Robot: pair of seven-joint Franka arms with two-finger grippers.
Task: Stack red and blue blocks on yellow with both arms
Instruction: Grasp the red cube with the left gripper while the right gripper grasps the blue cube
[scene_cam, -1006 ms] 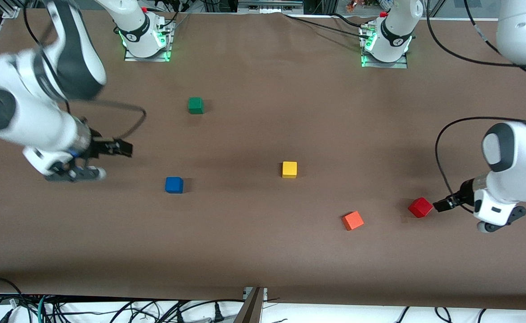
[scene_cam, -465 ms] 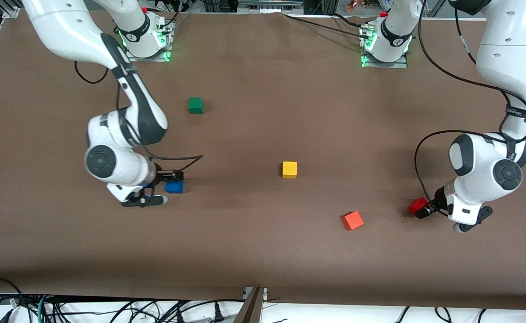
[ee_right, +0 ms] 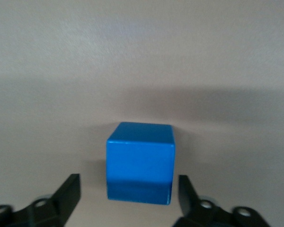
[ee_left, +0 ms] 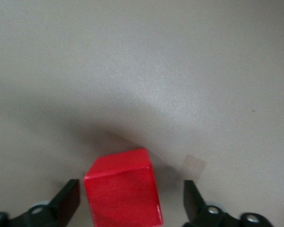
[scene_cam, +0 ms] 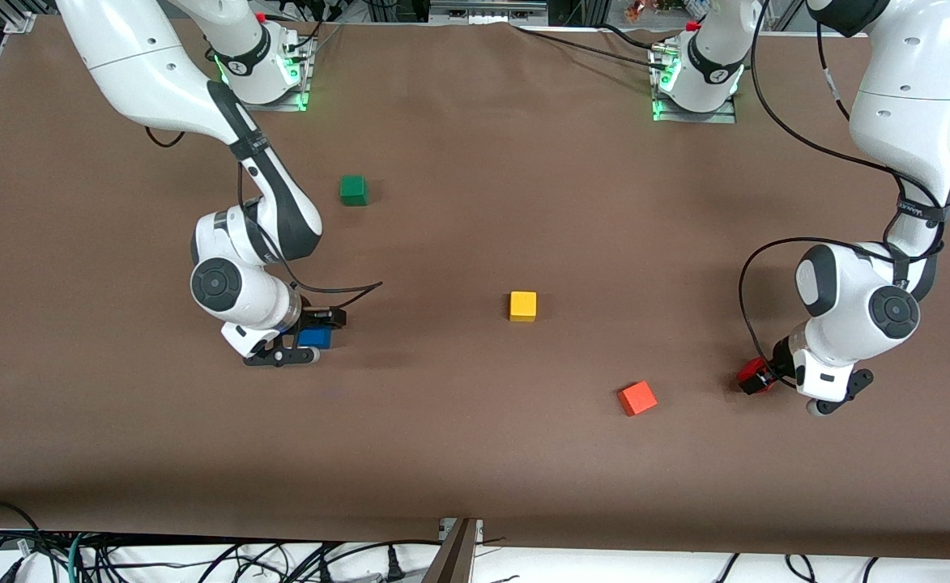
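Observation:
The yellow cube sits alone near the table's middle. The blue cube lies toward the right arm's end; my right gripper is low over it and open. In the right wrist view the blue cube sits between the spread fingers with gaps on both sides. The red cube lies toward the left arm's end, half hidden under my left gripper, which is open. In the left wrist view the red cube sits between the fingers, turned a little askew, untouched.
An orange cube lies between the yellow and red cubes, nearer the front camera. A green cube lies toward the right arm's base. The brown table stretches around them.
Both arms swung in and came down: the right gripper moved onto the blue cube, the left gripper onto the red cube. No cube has moved.

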